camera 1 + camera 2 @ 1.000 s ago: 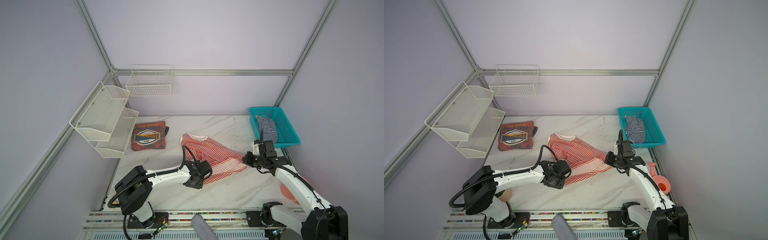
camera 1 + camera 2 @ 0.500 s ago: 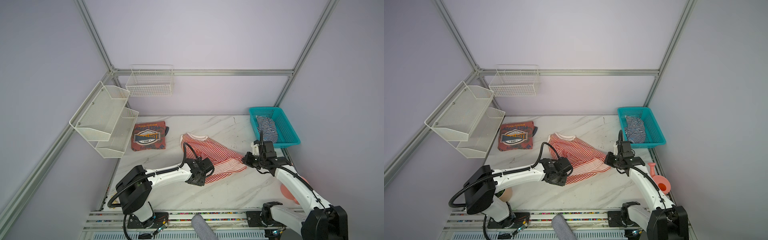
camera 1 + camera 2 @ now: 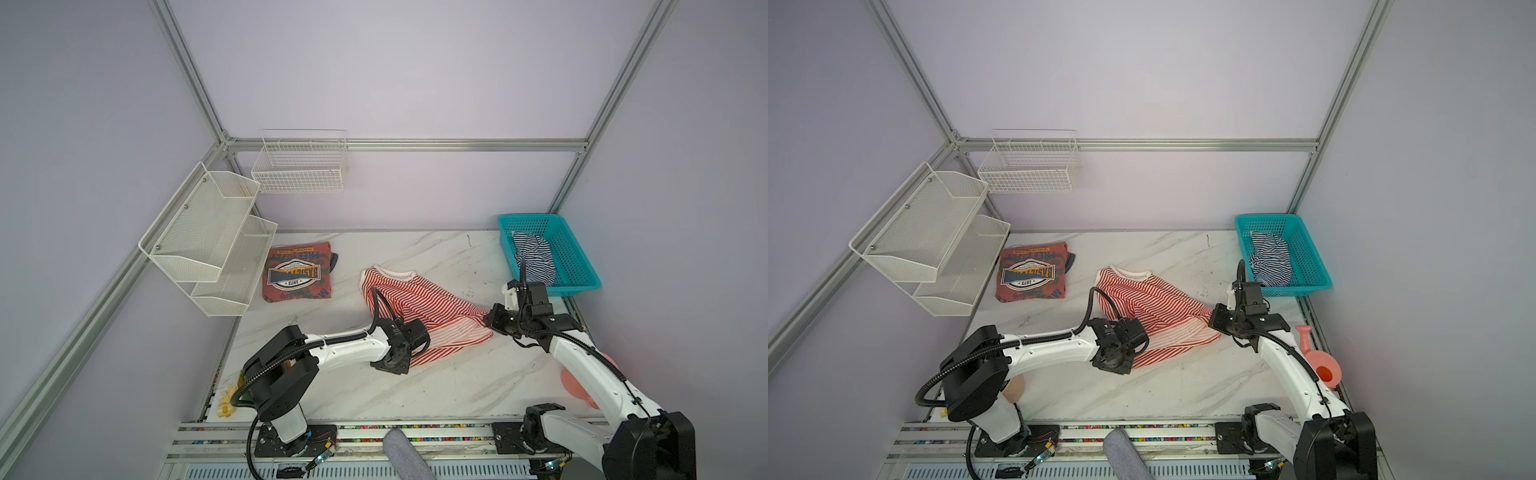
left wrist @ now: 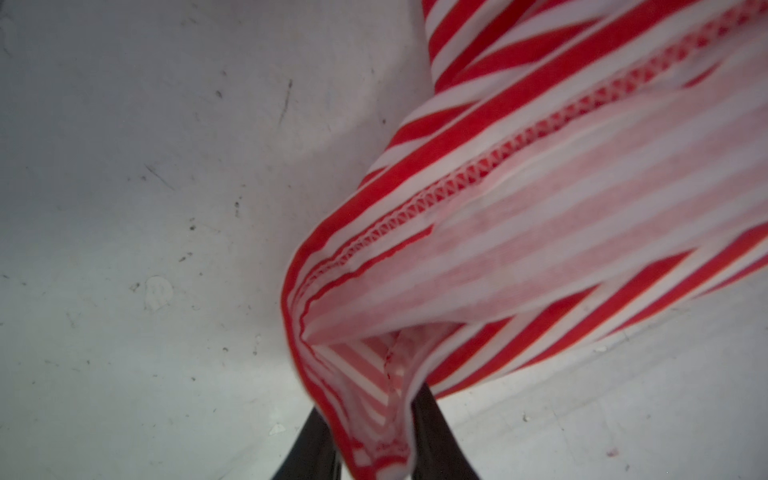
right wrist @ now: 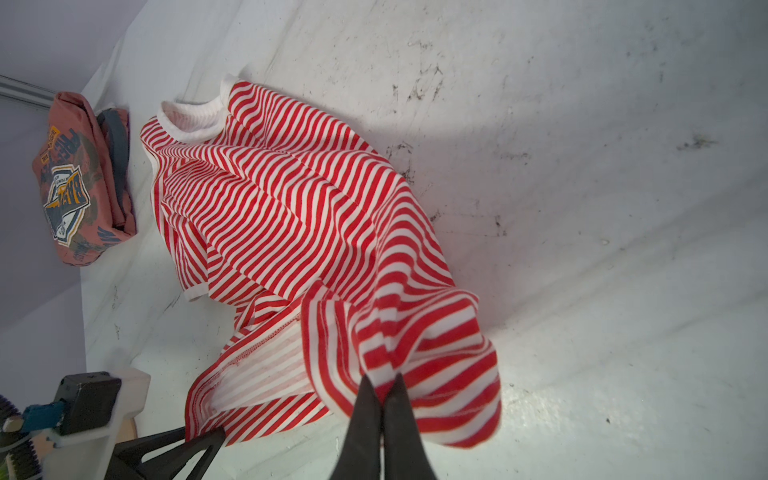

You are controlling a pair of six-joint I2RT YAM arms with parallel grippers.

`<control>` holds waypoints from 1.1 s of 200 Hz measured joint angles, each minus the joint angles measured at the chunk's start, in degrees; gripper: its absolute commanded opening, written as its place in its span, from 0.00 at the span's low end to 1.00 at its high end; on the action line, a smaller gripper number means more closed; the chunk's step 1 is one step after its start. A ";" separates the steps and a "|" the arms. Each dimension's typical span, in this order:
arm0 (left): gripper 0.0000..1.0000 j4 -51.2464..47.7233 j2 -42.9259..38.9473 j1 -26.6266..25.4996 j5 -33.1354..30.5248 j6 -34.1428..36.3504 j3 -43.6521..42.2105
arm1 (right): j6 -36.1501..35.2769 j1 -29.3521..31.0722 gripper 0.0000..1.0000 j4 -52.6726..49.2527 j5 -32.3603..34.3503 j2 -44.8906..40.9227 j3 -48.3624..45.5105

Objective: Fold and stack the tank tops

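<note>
Where lilac walls meet scuffed worktop, the red-striped top lies. Left end effector is closing on its hem and right end effector pinches it.

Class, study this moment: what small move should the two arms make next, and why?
Probably lift both hem ends slightly and draw them apart: the left gripper is closing on, and the right gripper pinches, the rumpled red-and-white striped cloth tank top, whose hem lies bunched.

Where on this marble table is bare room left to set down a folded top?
Free: the front strip of the marble table, between the red-striped tank top and the near edge; also the back strip between the rust-red 1973 shirt and the teal basket. Crowded: the middle, where the right gripper holds that top and the left gripper is closing on it.
</note>
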 measured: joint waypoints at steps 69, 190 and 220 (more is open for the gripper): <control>0.00 -0.90 -1.22 0.00 -2.51 0.39 0.04 | 0.00 0.00 0.00 0.13 -0.76 -0.07 -0.09; 0.00 -5.31 -25.31 11.89 -31.61 21.53 16.22 | -1.11 0.00 0.00 -1.27 -6.56 3.50 22.25; 0.00 1.95 -29.35 15.28 -35.12 31.06 16.24 | -1.60 -0.46 0.00 -1.38 -10.78 5.22 27.36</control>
